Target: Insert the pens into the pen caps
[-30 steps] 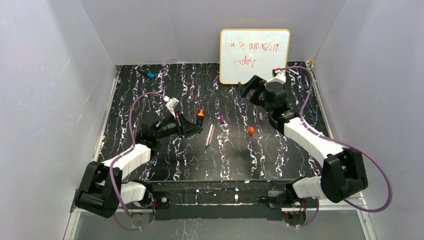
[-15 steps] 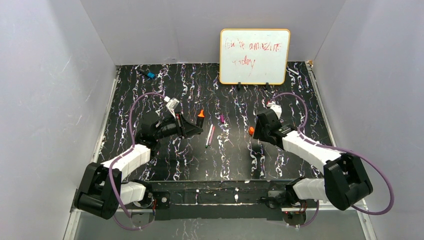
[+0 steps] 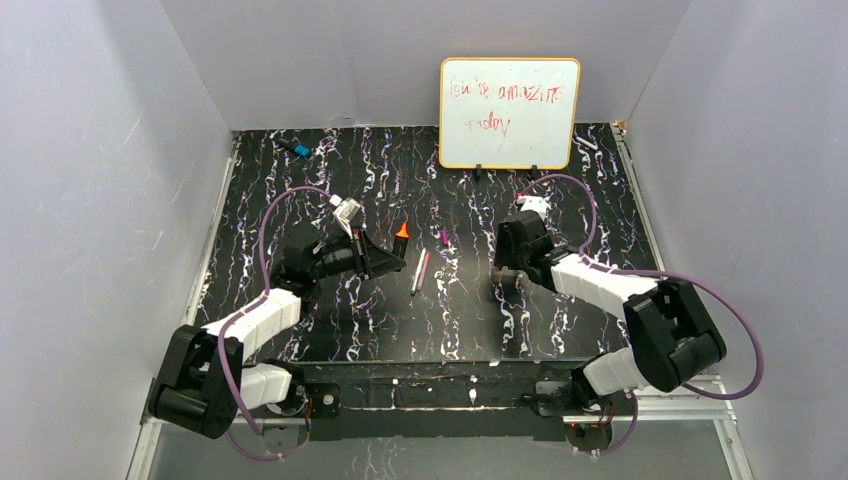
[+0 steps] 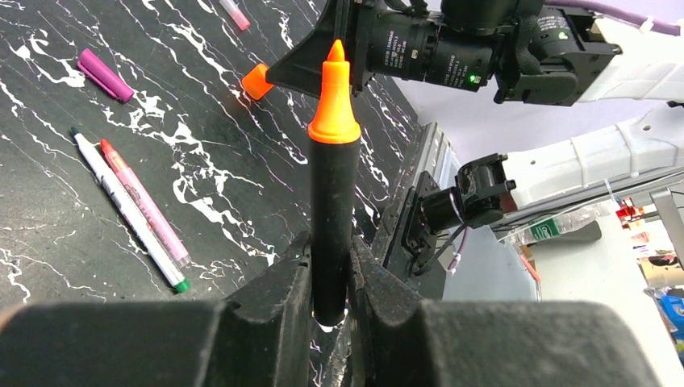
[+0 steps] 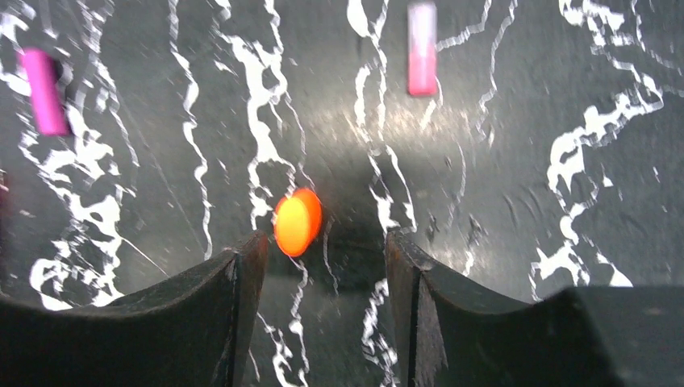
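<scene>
Left wrist view: the black marker [image 4: 333, 218] stands upright with its orange tip bare and its lower body pinched between the left jaws. No other view shows this grip so close.
Right wrist view: the orange cap [image 5: 297, 221] lies on the bench [image 5: 524, 242], seen end-on. It sits between the right jaws, nearer the one on the picture's left. Whether it touches that one I cannot tell.
Top external view: the orange cap is hidden under the right arm [image 3: 590, 280]. Of the black marker, mainly the orange tip shows, just past the end of the left arm [image 3: 300, 270].
Pens, counted: three. The black marker is in the grip. The pink pen [image 4: 145, 205] and the white pen [image 4: 121, 201] with a green tip lie side by side on the bench, mid-way between the two arms.
Caps, counted: three, all loose and apart from one another: the orange cap, the magenta cap [image 4: 105, 74] and the pink cap [image 5: 422, 48].
Magenta cap: lies just beyond the far ends of the two lying pens.
Pink cap: shows in both wrist views, beyond the orange cap. The top view does not show it.
Left jaws: pressed together on the black marker.
Right jaws: spread, low over the bench, one on each side of the orange cap, holding nothing.
Surroundings: a whiteboard [image 3: 510, 100] with red writing stands at the far edge of the bench. A small blue thing [image 3: 300, 149] lies near the far left corner.
</scene>
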### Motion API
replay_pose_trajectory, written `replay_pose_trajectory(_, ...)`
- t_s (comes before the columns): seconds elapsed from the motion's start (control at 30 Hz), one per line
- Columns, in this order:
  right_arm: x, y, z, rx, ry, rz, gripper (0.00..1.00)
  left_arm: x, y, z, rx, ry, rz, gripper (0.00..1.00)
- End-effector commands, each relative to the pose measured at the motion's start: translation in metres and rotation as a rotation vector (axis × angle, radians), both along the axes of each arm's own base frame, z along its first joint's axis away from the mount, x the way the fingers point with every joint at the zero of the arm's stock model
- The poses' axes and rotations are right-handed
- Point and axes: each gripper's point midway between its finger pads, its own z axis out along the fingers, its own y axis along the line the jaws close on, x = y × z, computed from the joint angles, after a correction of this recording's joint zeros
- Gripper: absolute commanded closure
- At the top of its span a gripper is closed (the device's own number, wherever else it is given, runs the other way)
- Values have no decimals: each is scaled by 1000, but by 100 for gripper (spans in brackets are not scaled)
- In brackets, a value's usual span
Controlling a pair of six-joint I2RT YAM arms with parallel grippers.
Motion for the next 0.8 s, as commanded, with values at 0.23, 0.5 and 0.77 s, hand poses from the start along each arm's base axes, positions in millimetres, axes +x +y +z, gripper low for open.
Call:
replay_pose_trajectory(0.23, 11, 3, 7, 179, -289, -39, 31, -2, -4, 20, -12, -66, -35, 100)
replay_pose_trajectory(0.5, 5, 9, 4, 233, -334, -2, 33, -2, -5, 19, -11, -64, -38, 100)
replay_pose_trajectory(0.77, 14, 20, 3, 240, -355, -3, 35, -3, -6, 18, -9, -58, -44, 100)
